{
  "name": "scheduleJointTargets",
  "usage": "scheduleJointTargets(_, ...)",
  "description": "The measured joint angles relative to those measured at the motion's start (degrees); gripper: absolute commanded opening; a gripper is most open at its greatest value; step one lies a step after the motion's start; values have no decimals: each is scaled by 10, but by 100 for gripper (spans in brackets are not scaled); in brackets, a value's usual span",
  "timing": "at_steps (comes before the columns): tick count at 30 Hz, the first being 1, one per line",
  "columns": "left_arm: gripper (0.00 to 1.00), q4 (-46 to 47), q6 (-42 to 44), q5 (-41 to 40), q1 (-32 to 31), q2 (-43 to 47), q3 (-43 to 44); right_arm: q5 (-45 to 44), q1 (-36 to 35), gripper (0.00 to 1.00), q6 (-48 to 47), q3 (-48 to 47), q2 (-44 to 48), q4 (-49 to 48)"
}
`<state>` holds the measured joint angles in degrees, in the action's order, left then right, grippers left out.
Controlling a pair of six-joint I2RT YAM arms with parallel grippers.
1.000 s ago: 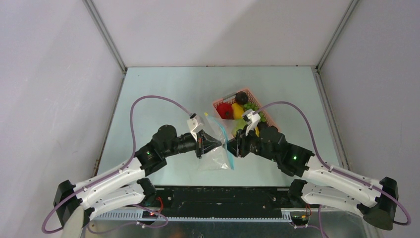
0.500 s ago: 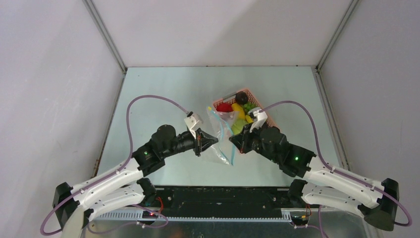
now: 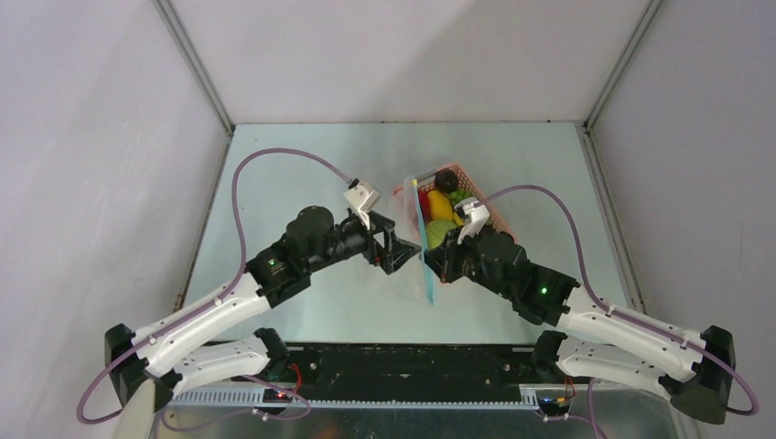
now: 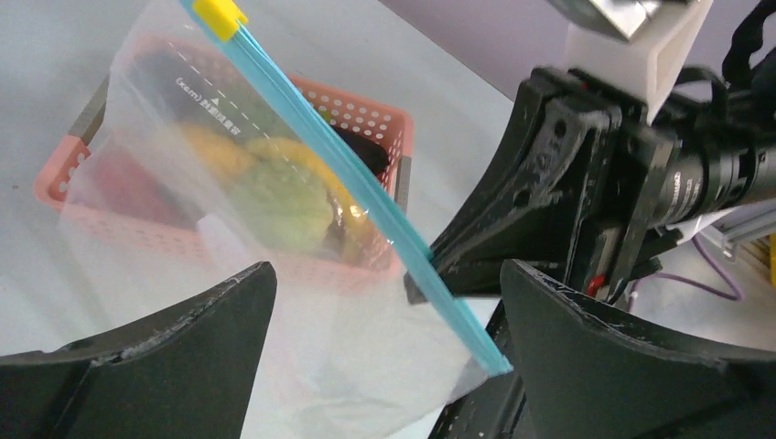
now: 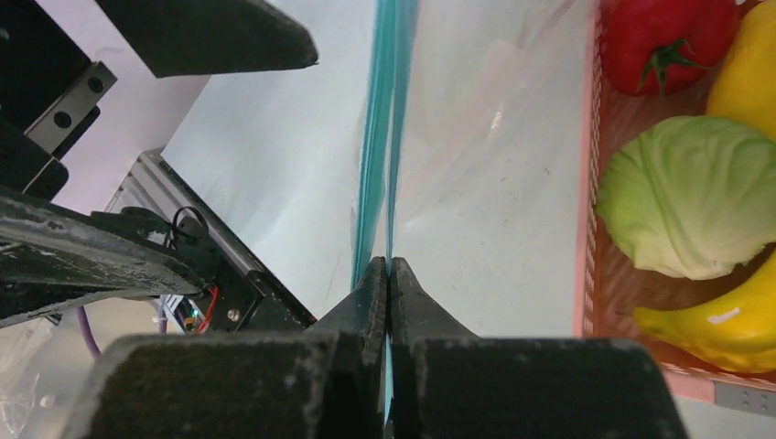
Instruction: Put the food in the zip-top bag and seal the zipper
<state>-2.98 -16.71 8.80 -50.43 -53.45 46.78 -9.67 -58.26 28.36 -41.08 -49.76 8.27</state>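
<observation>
The clear zip-top bag [image 4: 320, 366] hangs off the table between the two grippers, with nothing inside it that I can see. Its light blue zipper [image 3: 420, 233] runs almost straight from far to near in the top view, with a yellow slider [image 4: 220, 16] at the far end. My right gripper [image 5: 389, 263] is shut on the zipper [image 5: 377, 137] near its lower end. My left gripper [image 4: 386, 270] stands wide open around the bag's lower corner, and its fingers [image 4: 183, 338] do not touch it. The food lies in the pink basket [image 3: 485, 212]: a red fruit [image 5: 673, 41], a cabbage [image 5: 695, 197] and a banana [image 5: 714, 325].
A dark round piece [image 3: 447, 178] sits at the basket's far end. The basket is just right of the hanging bag, behind the right gripper [image 3: 430, 265]. White enclosure walls ring the pale green table [image 3: 302, 165]. The black base rail [image 3: 412, 361] runs along the near edge.
The left gripper has opened and let go of the bag. The right gripper has shut on the zipper, and the bag has swung up to hang edge-on from it.
</observation>
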Motion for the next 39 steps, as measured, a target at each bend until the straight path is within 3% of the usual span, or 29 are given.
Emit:
scheduleJointTargets(7,100,-51,-16,-33,-10,-56,61,14,0,0,0,0,-5,-28)
scheduleJointTargets(18,100,-208,-12,-197,-79,-115,167,17,-7,0,-1,0,-23,-50)
scheduleJointTargets(39,100,-298,-28,-310,-96,-148,189,-10,-21,0,-10,-2,-23,-39)
